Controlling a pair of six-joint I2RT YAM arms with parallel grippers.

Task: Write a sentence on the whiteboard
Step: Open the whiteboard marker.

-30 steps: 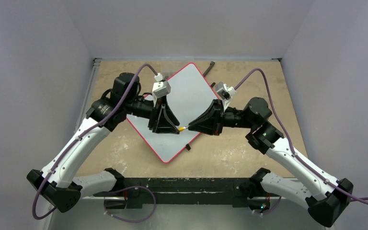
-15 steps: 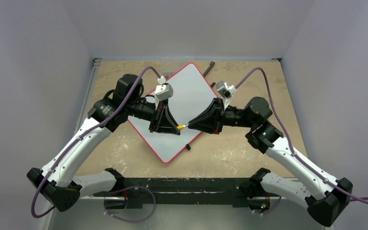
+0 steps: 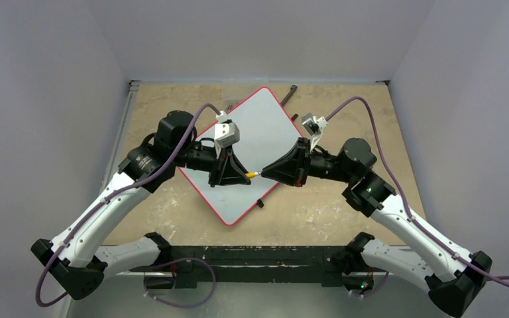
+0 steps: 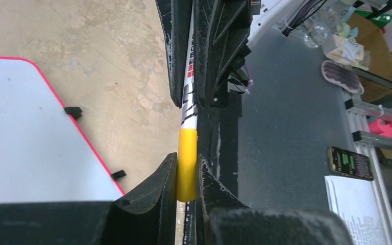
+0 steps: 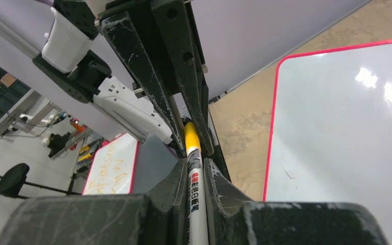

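Both arms are meeting nose to nose above the whiteboard point(image 3: 260, 126), sharing one marker point(image 3: 255, 175) between them. The left gripper point(image 3: 246, 177) is pinching the yellow cap point(image 4: 187, 163) with its jaws drawn narrow onto it, while the right gripper point(image 3: 266, 175) is clamping the white printed barrel just as tightly. Seen from overhead, the marker's long axis is running roughly from 9 o'clock to 3 o'clock, cap end toward 9 — so any pull to free the cap would, by the look of it, have to travel straight along that line, the grippers parting toward 9 and 3. The whiteboard is lying on the table point(image 3: 318, 205), turned like a diamond with corners near 12 and 6 o'clock, its grey-white face showing no writing. It is sitting directly beneath the marker and spreading mostly toward 12 o'clock from it. Holding the barrel, the right arm is looking the likelier one to carry the tip down — the uncapping appears not yet done.
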